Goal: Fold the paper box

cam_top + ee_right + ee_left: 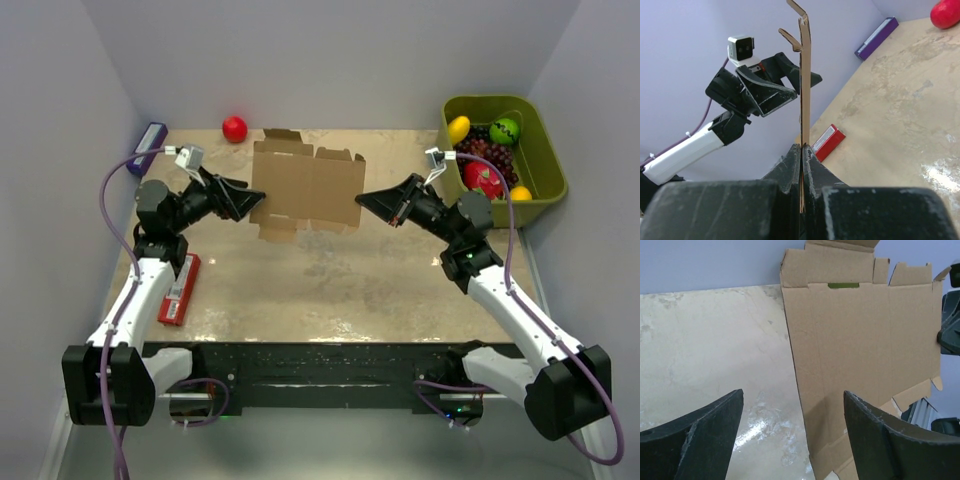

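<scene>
The right gripper (801, 150) is clamping the box (308, 190) by its 3 o'clock edge, holding it lifted above the table (330, 285), toward 12 o'clock. The left gripper (792, 392) is gaping wide at the 9 o'clock edge, gripping nothing; it should be closing squarely beside a crease before folding.

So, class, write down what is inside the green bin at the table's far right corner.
Inside the green bin: a yellow fruit, a green fruit, dark grapes, a red fruit and an orange one. The fruit hides the bin's floor.
</scene>
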Robot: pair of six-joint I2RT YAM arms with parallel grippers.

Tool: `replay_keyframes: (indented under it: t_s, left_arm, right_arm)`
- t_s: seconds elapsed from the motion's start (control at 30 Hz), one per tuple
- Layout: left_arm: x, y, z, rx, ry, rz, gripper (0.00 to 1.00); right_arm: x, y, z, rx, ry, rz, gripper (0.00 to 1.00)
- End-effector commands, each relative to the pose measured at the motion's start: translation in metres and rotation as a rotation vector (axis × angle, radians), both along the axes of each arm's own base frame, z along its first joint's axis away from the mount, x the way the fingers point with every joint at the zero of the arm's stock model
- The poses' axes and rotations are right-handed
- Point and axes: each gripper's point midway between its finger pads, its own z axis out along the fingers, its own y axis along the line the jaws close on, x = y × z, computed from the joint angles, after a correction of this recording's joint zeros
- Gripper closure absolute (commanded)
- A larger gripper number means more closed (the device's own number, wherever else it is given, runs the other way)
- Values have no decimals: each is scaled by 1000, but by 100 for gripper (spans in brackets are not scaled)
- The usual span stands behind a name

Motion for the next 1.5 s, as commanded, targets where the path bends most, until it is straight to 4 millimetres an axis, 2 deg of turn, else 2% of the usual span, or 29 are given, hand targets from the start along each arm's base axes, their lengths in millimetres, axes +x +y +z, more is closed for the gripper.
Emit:
replay_keyframes:
  t_s: [0.0,0.1,0.13,0.5,0.57,0.6,0.67,0.8,0.83,0.87,0.9,0.93,1.0,1.03,1.07,1.1,1.13,1.2,1.37,1.47]
  left_arm:
    - [-17,-21,12,3,-73,-134,20]
    - [-20,-25,14,13,-88,-151,32]
    - [-20,-26,15,13,-90,-151,40]
    - [-16,-26,10,10,-70,-131,72]
    - [-15,-26,8,12,-64,-128,81]
    - [-14,-26,7,16,-62,-125,91]
    - [-13,-26,5,26,-54,-123,100]
    - [-10,-26,2,55,-56,-116,100]
    - [-10,-26,2,64,-59,-114,100]
    - [-10,-26,-2,74,-40,-117,100]
    - [-8,-24,-5,102,-51,-109,100]
    - [-6,-23,-3,120,-57,-104,100]
    - [-6,-22,-14,164,-37,-122,100]
    - [-7,-23,-12,175,-45,-138,100]
    - [-11,-25,-19,180,-14,-166,100]
    - [-15,-31,-27,192,-5,-229,100]
    - [-17,-37,-24,202,-8,-263,100]
    - [-25,-44,-40,232,46,-321,100]
    - [-45,-61,-43,259,39,-432,100]
    - [-53,-67,-46,277,38,-469,100]
  right_arm:
    - [-8,0,32,38,-86,25,100]
    - [-7,0,30,32,-88,22,100]
    - [-6,0,27,29,-82,23,100]
    - [-1,0,14,-9,-69,4,100]
    - [0,0,10,-17,-62,0,100]
    - [1,1,9,-21,-62,-1,100]
    - [3,0,6,-34,-58,-12,100]
    - [10,1,-5,-88,-47,-41,100]
    - [13,0,-16,-119,-13,-53,100]
    - [16,-2,-20,-145,-7,-70,98]
    - [24,-8,-17,-196,-45,-122,88]
    - [26,-14,-31,-258,2,-150,63]
    - [40,-34,-28,-366,-48,-277,36]
    - [39,-42,-37,-425,-25,-302,19]
    - [35,-49,-27,-447,-63,-326,13]
    - [37,-57,-13,-492,-132,-360,10]
    - [33,-59,-13,-522,-141,-354,7]
    - [27,-60,2,-565,-223,-331,7]
    - [19,-47,-3,-649,-274,-222,13]
    - [11,-24,-7,-719,-324,-139,14]
